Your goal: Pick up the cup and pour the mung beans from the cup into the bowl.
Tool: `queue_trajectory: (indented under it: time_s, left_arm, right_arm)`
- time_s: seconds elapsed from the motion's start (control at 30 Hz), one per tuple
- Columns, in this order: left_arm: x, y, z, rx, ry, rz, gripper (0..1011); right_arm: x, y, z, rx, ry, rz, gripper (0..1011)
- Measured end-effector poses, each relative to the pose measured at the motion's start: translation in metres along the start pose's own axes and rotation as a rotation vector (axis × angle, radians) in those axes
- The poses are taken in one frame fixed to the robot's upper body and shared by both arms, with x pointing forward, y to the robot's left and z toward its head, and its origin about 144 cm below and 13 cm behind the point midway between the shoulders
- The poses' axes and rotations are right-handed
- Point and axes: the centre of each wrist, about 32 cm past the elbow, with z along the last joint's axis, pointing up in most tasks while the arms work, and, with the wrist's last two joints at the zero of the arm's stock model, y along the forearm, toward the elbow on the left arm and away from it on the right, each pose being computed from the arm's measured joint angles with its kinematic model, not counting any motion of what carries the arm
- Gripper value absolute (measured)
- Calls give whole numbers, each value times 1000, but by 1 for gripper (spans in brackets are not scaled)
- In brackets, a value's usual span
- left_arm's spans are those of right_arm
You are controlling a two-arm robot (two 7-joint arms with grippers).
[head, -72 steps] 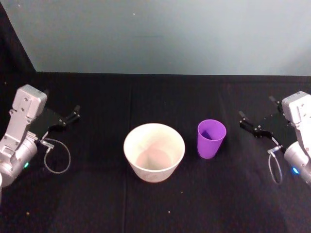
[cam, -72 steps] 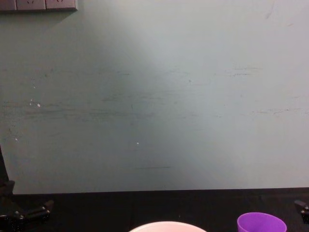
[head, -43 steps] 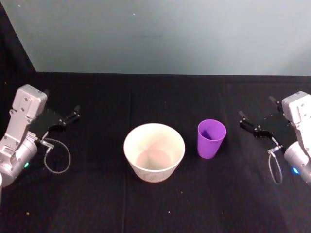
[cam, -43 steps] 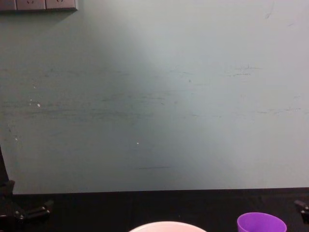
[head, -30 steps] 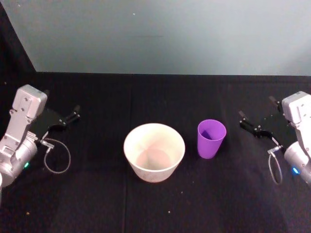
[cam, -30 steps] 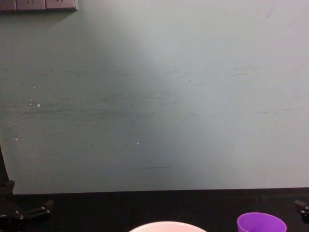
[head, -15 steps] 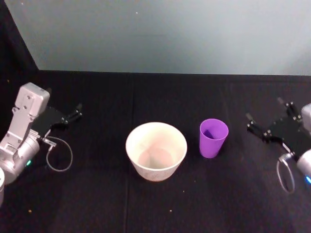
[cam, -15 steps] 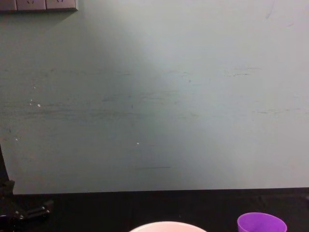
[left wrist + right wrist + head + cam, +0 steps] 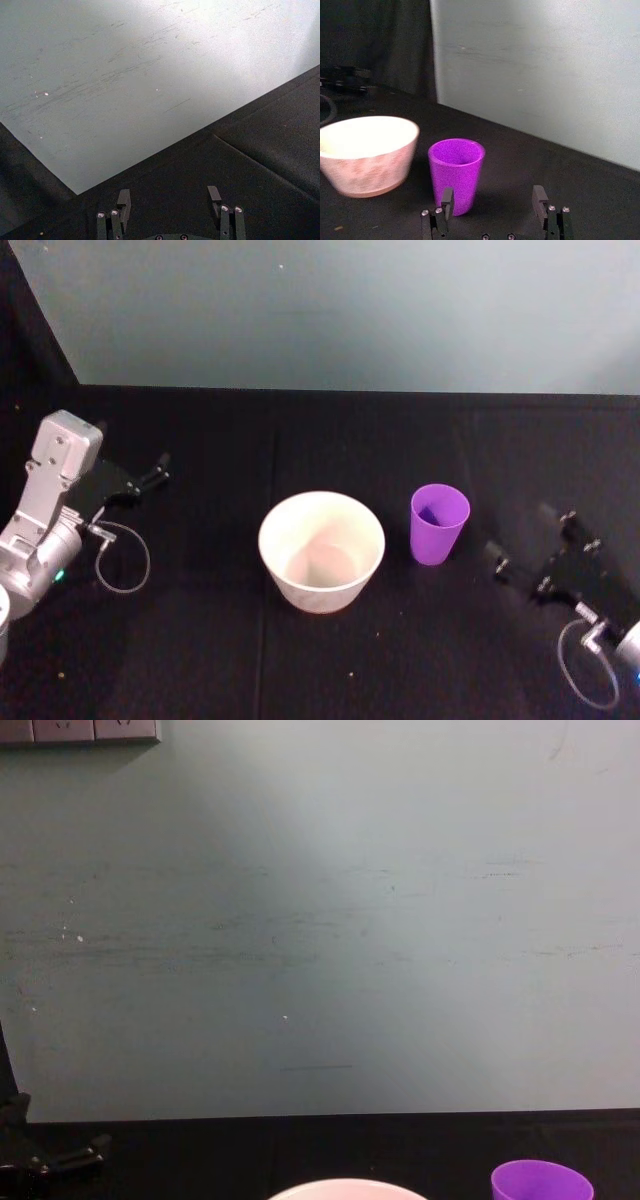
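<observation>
**A:** What has changed on your table since half a second ago?

**B:** Your right gripper [image 9: 531, 541]. It sat out at 3 o'clock from the small bright purple plastic cup [image 9: 439, 523], well apart from it. Now it has swung nearer the robot and inward, to about 4 o'clock of the cup, near it but not touching. Its two black fingers are spread apart with nothing between them.

**A:** And from that arm's own camera?

**B:** There your right gripper [image 9: 493, 195] looks straight at the cup [image 9: 456, 172]. One fingertip overlaps the cup's lower wall in the picture, and the spread matches the head view.

**A:** Did your cup or bowl shift?

**B:** No. The cup stands upright on the black cloth table [image 9: 200, 660], as before, at 3 o'clock of the pale pinkish-white round bowl [image 9: 320, 598], just beside it with a gap. The chest view has the cup's rim [image 9: 542, 1182] and the bowl's rim [image 9: 348, 1188] where they were. There is a darker patch inside the cup, but you cannot tell what it is.

**A:** Your other arm?

**B:** Your left gripper [image 9: 158, 470] stays parked at about 10 o'clock of the bowl, well apart. Its wrist camera shows the fingers [image 9: 123, 197] apart, facing the pale grey-green wall [image 9: 150, 75].
</observation>
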Motion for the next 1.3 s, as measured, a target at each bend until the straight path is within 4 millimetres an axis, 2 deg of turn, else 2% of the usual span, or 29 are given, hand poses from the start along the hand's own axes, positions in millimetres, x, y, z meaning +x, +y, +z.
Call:
queue_trajectory:
  time_s: [0.27,0.47,0.87,1.3]
  left_arm:
    - [0,0,0,0,0,0,1000]
    - [0,0,0,0,0,0,1000]
    - [0,0,0,0,0,0,1000]
    - [0,0,0,0,0,0,1000]
  right_arm:
    - [-5,10,-15,26,74,89,1002]
    - [-6,21,-17,23,91,103,1002]
    - [-5,46,-15,12,108,120,1002]
    - [-3,64,-7,3,82,134,1000]
